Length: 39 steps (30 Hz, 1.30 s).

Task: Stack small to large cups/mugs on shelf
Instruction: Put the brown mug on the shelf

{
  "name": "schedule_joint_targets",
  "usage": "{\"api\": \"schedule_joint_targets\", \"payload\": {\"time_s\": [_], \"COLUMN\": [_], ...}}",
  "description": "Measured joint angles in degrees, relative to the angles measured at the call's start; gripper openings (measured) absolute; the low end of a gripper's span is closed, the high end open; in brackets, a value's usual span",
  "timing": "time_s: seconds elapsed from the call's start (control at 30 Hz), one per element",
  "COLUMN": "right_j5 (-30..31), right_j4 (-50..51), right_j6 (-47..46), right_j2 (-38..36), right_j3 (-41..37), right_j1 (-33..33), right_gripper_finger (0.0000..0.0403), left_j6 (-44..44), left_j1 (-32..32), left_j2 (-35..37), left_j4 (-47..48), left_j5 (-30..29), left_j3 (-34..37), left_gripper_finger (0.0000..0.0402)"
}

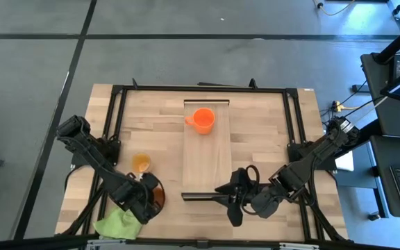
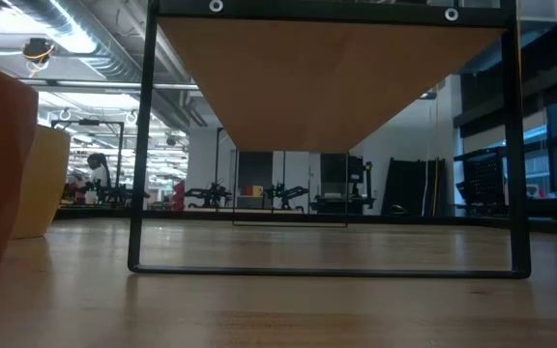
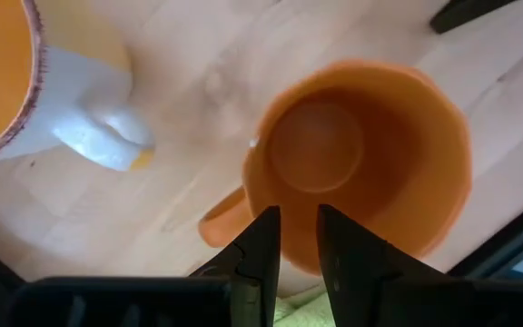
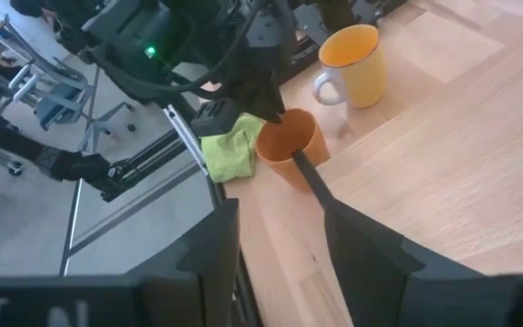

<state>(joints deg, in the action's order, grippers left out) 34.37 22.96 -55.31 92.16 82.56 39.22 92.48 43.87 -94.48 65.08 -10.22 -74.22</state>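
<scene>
Left tool (image 3: 298,238) is part open just over the rim of the upright rust-brown mug (image 3: 361,163) at the tabletop's (image 1: 158,125) near-left corner, amber cup (image 1: 141,162) just beside, green cloth (image 1: 119,224) nearby; right tool (image 4: 280,245) apart, near the shelf (image 1: 207,156), which carries the orange mug (image 1: 201,119).

Rust-brown mug (image 1: 155,195) mostly hidden under left gripper (image 1: 146,208) — yellow mug (image 3: 7,82) cut by left wrist picture's edge.

lime-green cloth (image 1: 119,225) — crumpled, at the wooden tabletop's (image 1: 151,125) near-left corner
</scene>
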Motion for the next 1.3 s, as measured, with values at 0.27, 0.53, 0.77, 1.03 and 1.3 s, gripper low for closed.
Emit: {"api": "schedule_joint_targets", "payload": {"time_s": [0.27, 0.53, 0.77, 1.03, 1.3], "right_j5": [0.04, 0.13, 0.2, 0.59, 0.59], "right_j4": [0.0, 0.0, 0.0, 0.02, 0.04], "right_j6": [0.08, 0.24, 0.26, 0.12, 0.88], "right_j2": [0.0, 0.0, 0.0, 0.0, 0.0], "right_j3": [0.0, 0.0, 0.0, 0.0, 0.0], "right_j1": [0.0, 0.0, 0.0, 0.0, 0.01], "right_gripper_finger": [0.0165, 0.0165, 0.0165, 0.0165, 0.0165], "left_j6": [0.27, 0.49, 0.98, 2.86, 6.01], "left_j1": [-0.02, -0.72, -1.34, -0.11, 0.8], "left_j2": [0.0, 0.0, 0.0, 0.0, 0.04], "left_j4": [1.94, 1.74, -2.12, -2.86, -3.57], "left_j5": [-0.54, -1.05, -0.04, 1.01, 1.44], "left_j3": [0.59, 0.75, 4.63, 5.88, 5.86], "left_gripper_finger": [0.0069, 0.0069, 0.0069, 0.0067, 0.0012]}}
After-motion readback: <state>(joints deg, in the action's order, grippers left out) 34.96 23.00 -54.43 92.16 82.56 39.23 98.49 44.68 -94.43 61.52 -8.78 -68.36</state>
